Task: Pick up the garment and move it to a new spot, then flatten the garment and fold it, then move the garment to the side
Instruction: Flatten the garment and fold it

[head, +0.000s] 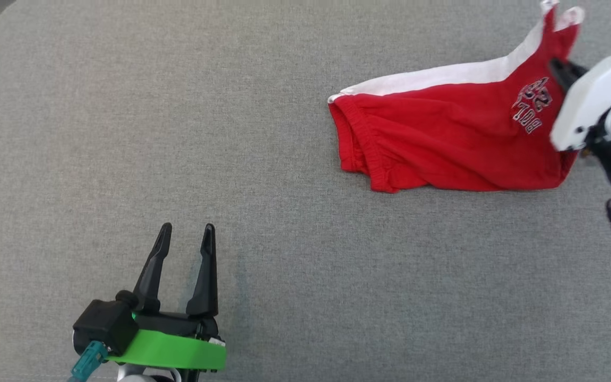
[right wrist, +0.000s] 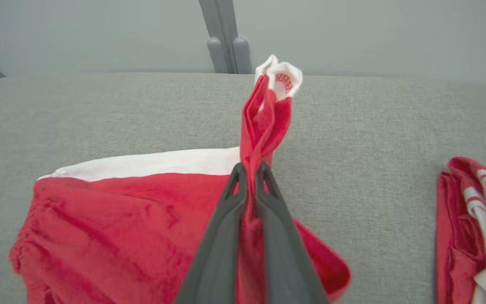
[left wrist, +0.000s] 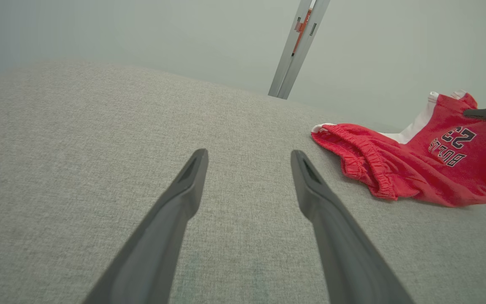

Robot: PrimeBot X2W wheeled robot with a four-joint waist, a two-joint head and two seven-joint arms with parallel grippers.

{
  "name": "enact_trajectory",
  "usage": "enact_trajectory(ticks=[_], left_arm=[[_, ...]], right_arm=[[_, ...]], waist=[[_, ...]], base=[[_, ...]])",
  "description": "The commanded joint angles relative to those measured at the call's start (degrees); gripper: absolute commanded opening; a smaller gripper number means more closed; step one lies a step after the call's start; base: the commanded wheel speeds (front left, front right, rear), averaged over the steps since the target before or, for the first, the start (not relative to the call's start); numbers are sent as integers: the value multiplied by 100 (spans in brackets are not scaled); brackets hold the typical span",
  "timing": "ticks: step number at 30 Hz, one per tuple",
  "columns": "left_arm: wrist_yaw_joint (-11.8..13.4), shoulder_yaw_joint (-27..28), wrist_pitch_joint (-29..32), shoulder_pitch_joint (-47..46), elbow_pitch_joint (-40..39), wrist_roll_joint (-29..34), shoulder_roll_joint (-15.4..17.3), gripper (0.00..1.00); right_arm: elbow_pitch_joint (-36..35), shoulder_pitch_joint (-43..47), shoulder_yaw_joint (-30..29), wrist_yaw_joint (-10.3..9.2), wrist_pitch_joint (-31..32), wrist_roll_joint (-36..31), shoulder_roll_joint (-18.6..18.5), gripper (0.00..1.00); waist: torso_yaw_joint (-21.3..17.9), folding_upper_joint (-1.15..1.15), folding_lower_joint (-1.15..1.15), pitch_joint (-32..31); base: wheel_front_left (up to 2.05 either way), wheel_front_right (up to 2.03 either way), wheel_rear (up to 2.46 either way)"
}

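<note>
The garment (head: 443,138) is a pair of red shorts with a white side stripe and dark lettering, lying on the grey surface at the upper right of the head view. Its far right corner is lifted. My right gripper (right wrist: 249,169) is shut on that lifted corner of the garment (right wrist: 264,122), the cloth pinched between both fingers and sticking up past the tips. In the head view the right gripper (head: 562,71) comes in from the right edge. My left gripper (head: 186,231) stands open at the lower left, far from the garment (left wrist: 416,169), with nothing between its fingers (left wrist: 192,177).
The grey fabric surface (head: 178,132) stretches wide on the left and in front. A second red and white cloth (right wrist: 479,228) lies at the right in the right wrist view. A grey post (left wrist: 297,46) rises behind the surface's far edge.
</note>
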Motion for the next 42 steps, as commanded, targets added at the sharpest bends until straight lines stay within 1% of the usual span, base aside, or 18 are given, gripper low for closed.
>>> enact_trajectory(ticks=[1, 5, 8, 11, 15, 22, 23, 24, 30, 32, 35, 40, 42], left_arm=[[28, -5, -14, 96, 7, 31, -1, 100], [72, -76, -14, 70, -47, 51, -1, 100], [92, -179, -15, -58, -58, 63, 0, 100], [111, -314, -14, -155, -62, 19, -1, 100], [160, -386, -14, -144, -33, 7, 0, 100], [197, -477, -14, 35, 34, 37, 0, 100], [204, -484, -14, 38, 43, 35, 0, 100], [212, -484, -14, 46, 54, 32, 0, 100], [228, -390, -14, 108, 75, 91, 1, 100], [224, -322, -14, 149, 84, 148, 0, 100], [234, -184, -14, 256, 70, 206, 2, 100], [263, 133, -14, 518, -42, 297, 2, 100], [271, 232, -14, 639, -124, 367, 2, 100]], right_arm=[[-94, 102, 229, -3, 58, 44, 132, 0], [15, 75, 721, -3, 120, 14, 631, 0], [364, 7, 850, -3, -39, -224, 950, 0], [814, -80, 800, -3, -332, -499, 1235, 0], [1338, -193, 702, -3, -730, -610, 1467, 0], [1954, -350, 802, -3, -1251, -573, 1574, 0], [2006, -344, 879, -3, -1354, -432, 1578, 37], [2033, -333, 955, -3, -1443, -304, 1581, 100], [1913, -192, 1554, -3, -2152, 636, 1575, 100], [1786, -80, 1697, -3, -2407, 685, 1576, 100], [1625, 170, 1672, -3, -2837, 463, 1556, 100], [1273, 839, 1654, -3, -3725, -264, 1190, 100], [1121, 1162, 1547, -3, -4079, -378, 1081, 100]], waist=[[60, 0, 0, -172], [216, 0, 0, -188], [396, 0, 0, -171], [605, 0, 0, -149], [773, 0, 0, -186], [819, 0, 0, -305], [811, 0, 0, -326], [797, 0, 0, -343], [548, 0, 0, -453], [430, 0, 0, -515], [236, 0, 0, -669], [-152, 0, 0, -980], [-306, 0, 0, -1088]], base=[[0, 0, 0], [0, 0, 0], [0, 0, 0], [0, 0, 0], [0, 0, 0], [0, 0, 0], [0, 0, 0], [0, 0, 0], [0, 0, 0], [0, 0, 0], [0, 0, 0], [0, 0, 0], [0, 0, 0]])
